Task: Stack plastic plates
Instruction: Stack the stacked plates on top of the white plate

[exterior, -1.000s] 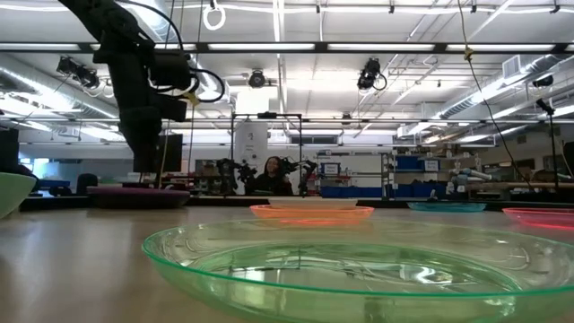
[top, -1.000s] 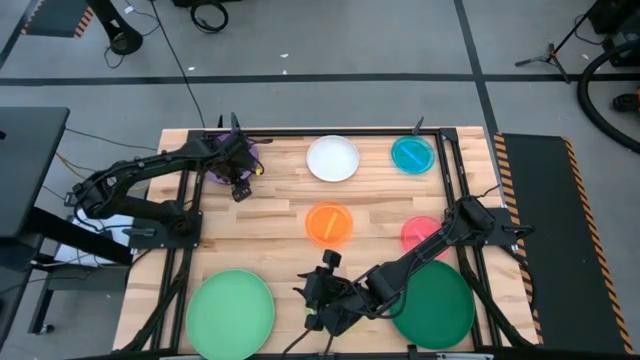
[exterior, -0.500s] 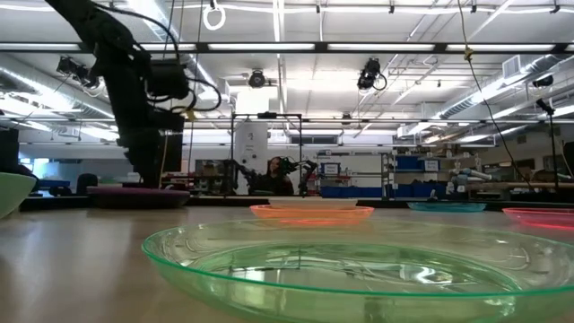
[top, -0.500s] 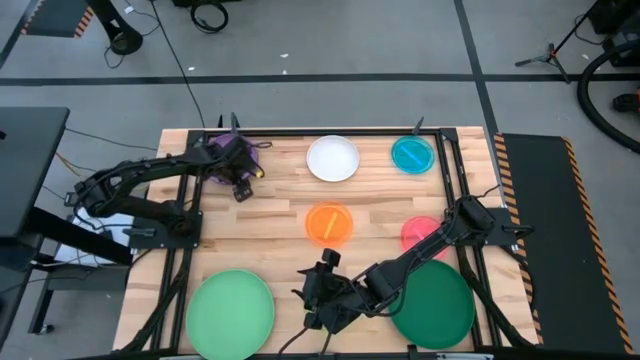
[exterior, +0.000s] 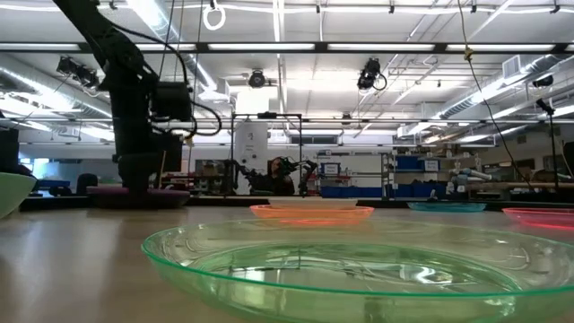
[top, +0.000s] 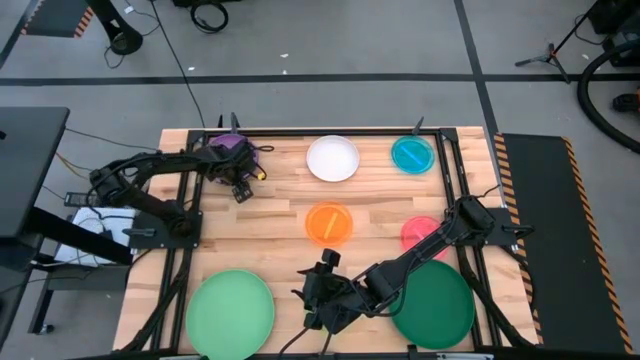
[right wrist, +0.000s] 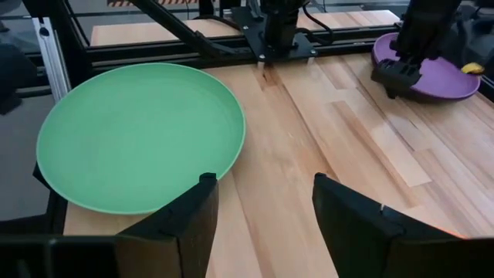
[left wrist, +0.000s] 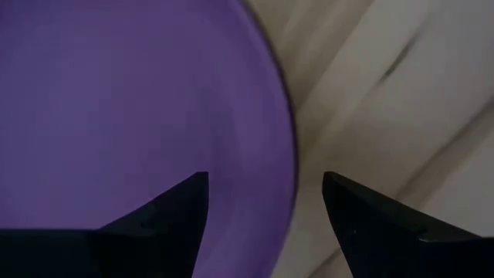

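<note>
High view, counter: plates lie singly, unstacked. Purple plate (top: 232, 146) at far left corner, left pincer (left wrist: 265, 202) open, fingers straddling its rim, placed for an edge grasp. Light green plate (top: 231, 312) near left; right pincer (right wrist: 265, 202) open, empty, beside it. Dark green plate (top: 436, 305) near right; white (top: 332, 158), teal (top: 412, 154), orange (top: 329, 223), pink (top: 418, 232) between.

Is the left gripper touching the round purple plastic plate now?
Cannot tell. In the left wrist view the open fingers straddle the purple plate's rim, but no contact or gap shows plainly; the high view hides it under the left gripper.
</note>
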Motion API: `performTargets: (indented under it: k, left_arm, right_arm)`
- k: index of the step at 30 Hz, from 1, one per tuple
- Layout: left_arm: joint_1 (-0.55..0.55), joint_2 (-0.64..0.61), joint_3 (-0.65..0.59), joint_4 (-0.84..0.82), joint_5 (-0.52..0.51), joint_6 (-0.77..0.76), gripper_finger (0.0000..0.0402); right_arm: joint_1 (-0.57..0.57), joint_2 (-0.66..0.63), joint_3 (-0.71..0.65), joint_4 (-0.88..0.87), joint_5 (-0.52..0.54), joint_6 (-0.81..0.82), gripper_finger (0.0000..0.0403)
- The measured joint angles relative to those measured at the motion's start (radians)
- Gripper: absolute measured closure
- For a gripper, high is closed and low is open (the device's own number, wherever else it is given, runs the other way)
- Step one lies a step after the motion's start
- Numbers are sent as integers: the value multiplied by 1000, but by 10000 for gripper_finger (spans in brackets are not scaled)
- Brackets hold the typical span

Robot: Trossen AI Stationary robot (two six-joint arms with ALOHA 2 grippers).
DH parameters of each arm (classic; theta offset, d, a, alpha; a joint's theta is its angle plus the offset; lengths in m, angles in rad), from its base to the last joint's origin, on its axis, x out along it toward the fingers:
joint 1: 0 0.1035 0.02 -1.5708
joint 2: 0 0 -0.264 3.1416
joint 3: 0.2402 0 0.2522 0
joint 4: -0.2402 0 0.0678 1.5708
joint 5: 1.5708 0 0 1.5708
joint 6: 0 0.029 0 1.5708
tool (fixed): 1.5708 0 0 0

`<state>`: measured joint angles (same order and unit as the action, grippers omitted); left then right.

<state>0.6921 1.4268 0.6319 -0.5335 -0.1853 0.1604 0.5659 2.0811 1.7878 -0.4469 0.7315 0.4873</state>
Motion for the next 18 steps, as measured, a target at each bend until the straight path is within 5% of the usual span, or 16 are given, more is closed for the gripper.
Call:
performTargets:
  k: [12,18]
  left_arm:
    - [-6,58,20,2,-41,11,148]
    - [-7,59,20,3,-40,29,225]
  right_arm:
    - [2,0,0,-3,0,-9,185]
    - [2,0,0,-3,0,-12,185]
